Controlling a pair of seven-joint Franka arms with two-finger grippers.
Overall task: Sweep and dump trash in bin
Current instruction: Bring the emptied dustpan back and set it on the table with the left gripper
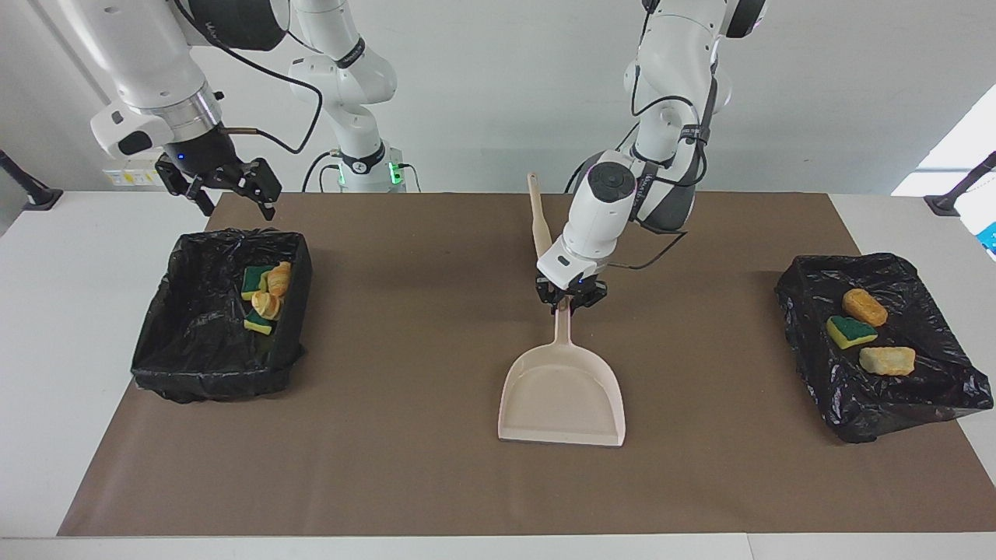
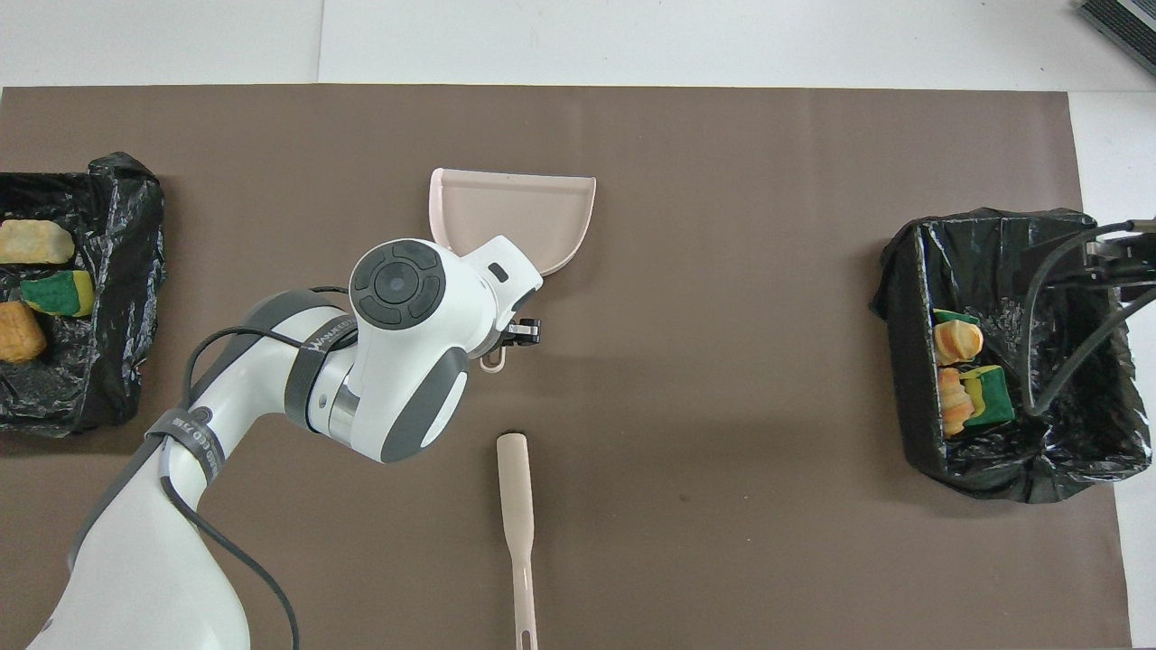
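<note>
All the trash lies in two black-lined bins. The bin (image 1: 202, 358) (image 2: 1020, 451) at the right arm's end holds several sponge and pastry scraps (image 1: 264, 295) (image 2: 966, 379). The bin (image 1: 926, 389) (image 2: 108, 226) at the left arm's end holds three scraps (image 1: 864, 307) (image 2: 54, 291). The beige dustpan (image 1: 562, 389) (image 2: 510, 208) lies flat and empty on the mat's middle. My left gripper (image 1: 570, 302) (image 2: 519, 334) is low over the dustpan's handle (image 1: 562, 330), its jaws closed on it. My right gripper (image 1: 233, 194) hangs open high over its bin.
A beige sweeper (image 1: 538, 222) (image 2: 517, 524) lies on the brown mat (image 1: 405, 435), nearer to the robots than the dustpan. The white table (image 1: 47, 327) shows around the mat.
</note>
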